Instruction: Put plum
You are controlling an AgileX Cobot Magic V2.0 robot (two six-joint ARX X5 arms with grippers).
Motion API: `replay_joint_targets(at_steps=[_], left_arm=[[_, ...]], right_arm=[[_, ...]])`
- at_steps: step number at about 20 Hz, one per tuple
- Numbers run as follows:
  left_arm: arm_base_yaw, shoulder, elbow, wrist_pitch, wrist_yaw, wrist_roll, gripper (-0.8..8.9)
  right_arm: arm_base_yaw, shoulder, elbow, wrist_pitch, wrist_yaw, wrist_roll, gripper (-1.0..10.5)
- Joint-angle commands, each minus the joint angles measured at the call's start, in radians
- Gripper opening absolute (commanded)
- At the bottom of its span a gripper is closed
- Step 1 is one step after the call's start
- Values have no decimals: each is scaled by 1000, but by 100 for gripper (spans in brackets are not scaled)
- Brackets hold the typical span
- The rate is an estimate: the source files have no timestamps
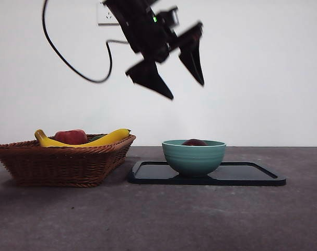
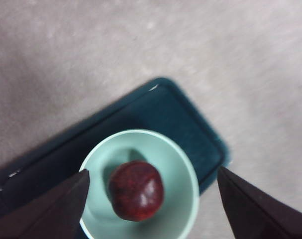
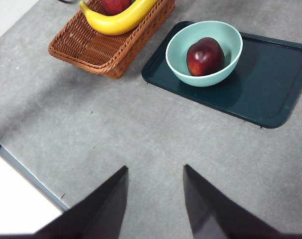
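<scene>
Grey table (image 3: 141,134) — plum (image 3: 205,56) in bowl (image 3: 225,69).

The left claw (image 1: 176,78) is hanging high above the surface, its arm reaching in from the top, tilted, with a cable looping behind it. Its two black jaws are standing wide apart, gripping nothing. The right claw (image 3: 155,199) is waiting well off to the side, raised over the surface, its jaws sitting parted with an empty gap between them.
</scene>
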Motion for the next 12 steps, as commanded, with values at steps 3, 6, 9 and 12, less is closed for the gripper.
replay_joint_targets(at_steps=[3,6,9,12], left_arm=[[-24,108,30,5,-17,45,404],[-42,150,30,19,-53,56,404],[-51,176,30,32,-63,63,404],[-61,188,30,34,-109,86,404]], right_arm=[[5,3,8,-6,-2,12,177],[5,3,8,-13,-2,12,177],[5,3,8,-14,-2,16,177],[5,3,8,-16,-2,19,177]])
